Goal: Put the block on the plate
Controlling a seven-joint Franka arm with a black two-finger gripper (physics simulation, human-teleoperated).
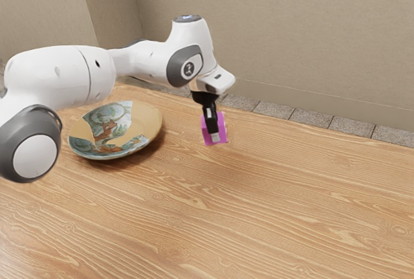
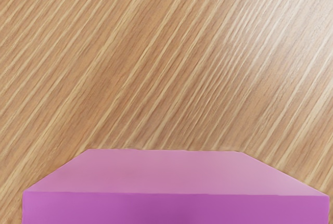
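1. I have one arm, coming in from the exterior view's left, with one black gripper pointing down at its end.
2. My gripper is clamped on the block. In the exterior view one finger lies against the block's near face; the other is hidden behind it.
3. I count one block, bright pink-purple. It is up in my grip, above the table, with a soft shadow on the wood below it.
4. There is one plate, resting on the table toward the exterior view's left. It has a plain tan surface with patterned patches in blue-green and rusty orange.
5. The block is apart from the plate, off to its side toward the exterior view's right, so it is not on the plate.
6. In the wrist view I see two faces of the block close under my hand, one paler and one deeper purple, with streaked wood grain beyond.
7. Behind the one table I see grey floor tiles and beige walls.
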